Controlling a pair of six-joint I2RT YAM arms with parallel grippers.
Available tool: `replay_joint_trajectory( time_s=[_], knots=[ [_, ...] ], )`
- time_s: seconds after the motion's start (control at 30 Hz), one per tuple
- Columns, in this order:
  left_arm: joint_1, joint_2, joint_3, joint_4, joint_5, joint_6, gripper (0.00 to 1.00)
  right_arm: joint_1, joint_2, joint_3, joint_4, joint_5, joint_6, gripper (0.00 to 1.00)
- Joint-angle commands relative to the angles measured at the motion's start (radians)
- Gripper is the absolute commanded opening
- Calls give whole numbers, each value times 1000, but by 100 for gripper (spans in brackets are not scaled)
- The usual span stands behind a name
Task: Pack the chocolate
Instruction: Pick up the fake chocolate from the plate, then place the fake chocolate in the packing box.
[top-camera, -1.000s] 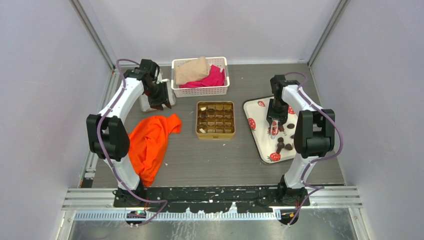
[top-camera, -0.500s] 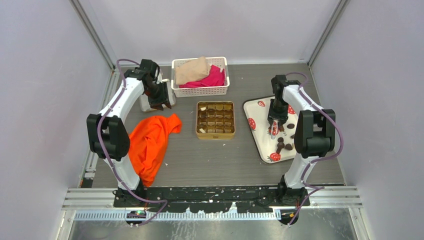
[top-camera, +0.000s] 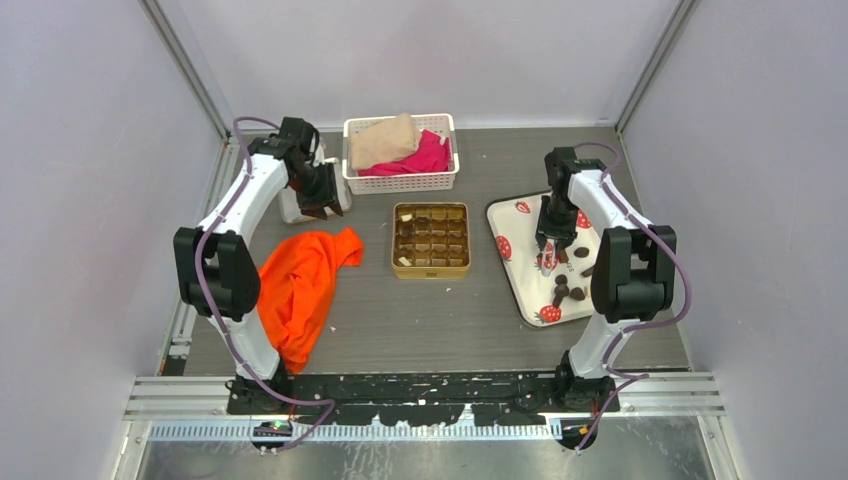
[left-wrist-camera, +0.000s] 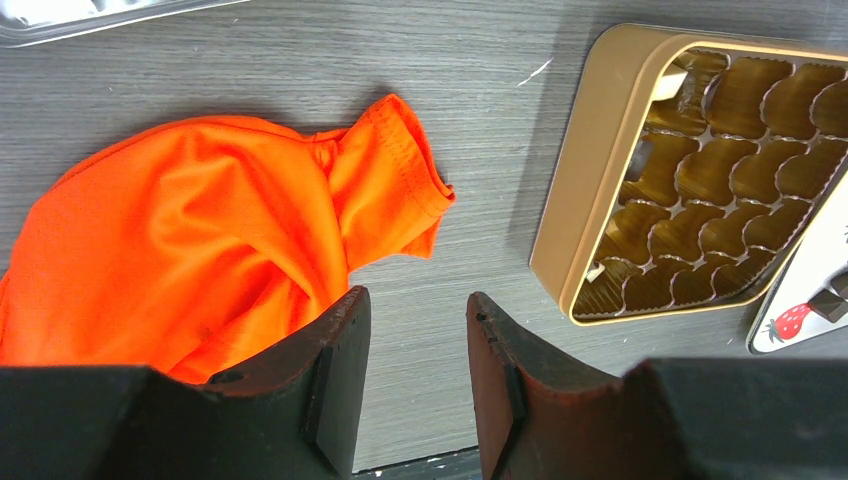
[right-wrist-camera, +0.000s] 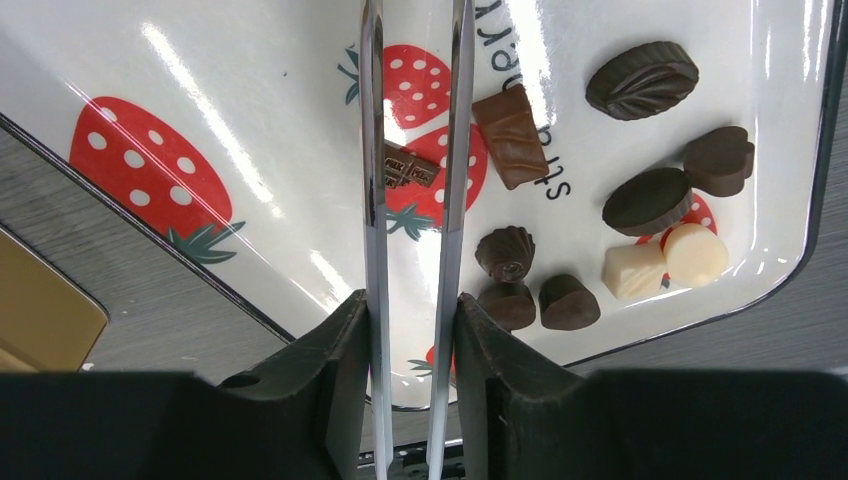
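Dark grey wood-grain tabletop (top-camera: 420, 320) inside a pale-walled booth, and nearly everything that could go wrong is on the right side. Nearest on the left is a crumpled orange cloth (top-camera: 300, 285), out of the way. On the right, the white tray (top-camera: 515, 278) holds the chocolate (right-wrist-camera: 650, 200), a loose scatter of dark and cream pieces on a really glossy surface. The right hand (right-wrist-camera: 412, 305) is clamped on a pair of thin metal tweezers (right-wrist-camera: 372, 150), and a small square piece (right-wrist-camera: 410, 170) sits crooked between the blades. I honestly can't tell if it's pinched or just lying on the tray. If it's only caught by its corners it could twist out on the lift, since those blades look slick and narrow. An oblong brown bar (right-wrist-camera: 510, 135) lies just beside the right blade too, so a sloppy lift might knock it and send it skating. Further in, the gold tin (top-camera: 431, 240) is apart from the tray with bare tabletop between them, so a piece that slips mid-carry lands there, and the little cups leave no slack for a tilted piece. The left hand (left-wrist-camera: 410, 340) hangs far back-left, fingers parted, holding nothing, so it isn't steadying the tin. The basket (top-camera: 400, 182) at the back isn't involved.
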Motion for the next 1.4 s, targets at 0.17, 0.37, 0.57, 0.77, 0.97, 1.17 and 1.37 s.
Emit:
replay_joint_trajectory(
  time_s=[0.17,0.37,0.57,0.77,0.97,1.17,1.37],
  knots=[
    [10,-5,37,9,18,11,41,-2,-66,31,-8,-17,9,1],
    [10,3,53,5,18,9,41,13,-102,28,-18,-31,13,1],
    [10,3,52,5,17,8,41,49,-153,15,-27,-32,11,1],
    [10,-5,46,7,14,6,41,132,-197,54,-65,-43,13,1],
    [10,-18,36,6,5,6,41,316,-195,148,-101,-45,58,1],
    [10,-37,16,9,4,5,42,537,-134,264,-74,-101,90,1],
    [10,-61,-7,9,-4,8,41,685,-17,321,-44,-103,121,1]
  ],
)
